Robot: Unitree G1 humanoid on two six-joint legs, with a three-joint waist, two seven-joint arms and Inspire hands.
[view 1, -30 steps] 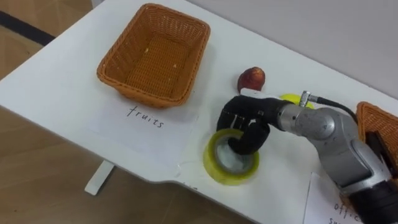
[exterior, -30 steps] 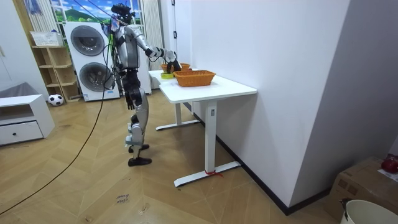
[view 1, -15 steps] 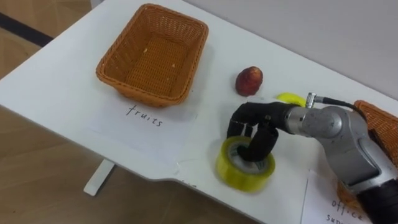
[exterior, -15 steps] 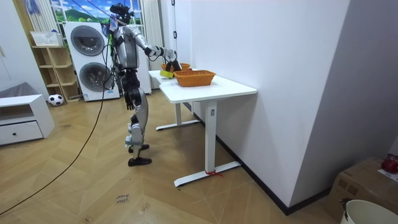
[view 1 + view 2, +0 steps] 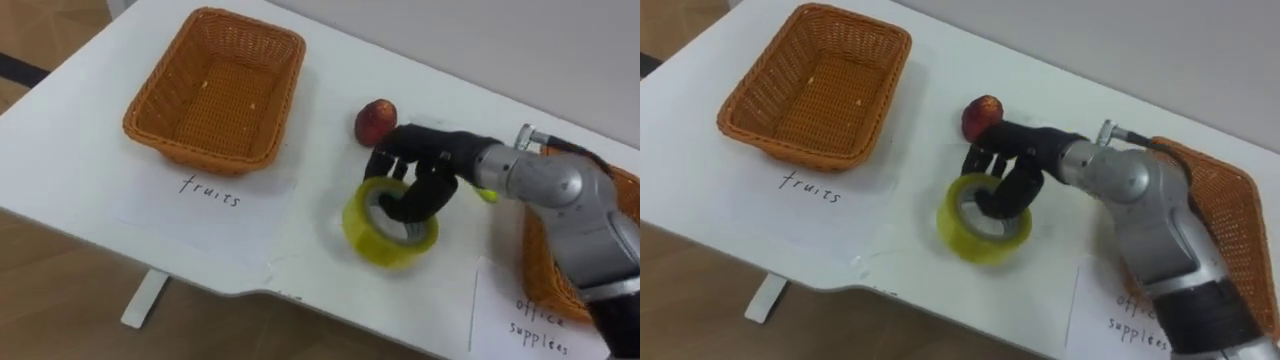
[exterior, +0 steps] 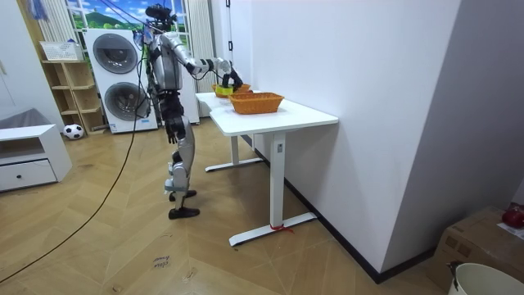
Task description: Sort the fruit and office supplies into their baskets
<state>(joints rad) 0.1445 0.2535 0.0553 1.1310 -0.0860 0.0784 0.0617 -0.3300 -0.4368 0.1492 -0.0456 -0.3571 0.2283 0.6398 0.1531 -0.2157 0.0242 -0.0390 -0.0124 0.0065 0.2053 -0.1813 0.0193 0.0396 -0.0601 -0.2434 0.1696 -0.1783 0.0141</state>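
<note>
The white worktop (image 5: 80, 170) carries an open wicker basket (image 5: 205, 150) toward its far left corner, with nothing in it but a few pale specks. A sheet of paper (image 5: 215, 200) with handwriting lies flat just in front of it, toward the near edge. A second wicker basket (image 5: 1225, 215) sits at the right end, partly hidden by the robot's forearm, with another handwritten sheet (image 5: 520, 310) in front of it. A small red fruit (image 5: 375, 120) rests near the middle of the worktop, closer to the far edge and well apart from the first basket. It is just beside the right hand (image 5: 425, 165) (whether the two touch I cannot tell). A bit of something yellow (image 5: 487, 195) peeps out from behind the wrist.

The roll of yellow tape (image 5: 385, 248) is between the two baskets, close to the near edge and in front of the red fruit. The right hand's dark thumb is curled down into the roll's hole, with the fingers outside behind its far rim. The roll is tilted. Its hole opens upward and toward the hand rather than straight up, and the far rim is higher than the near one. Whether the near rim touches the worktop I cannot tell.

In the room view the robot stands upright at the worktop's long edge, with its right arm reaching over it.
</note>
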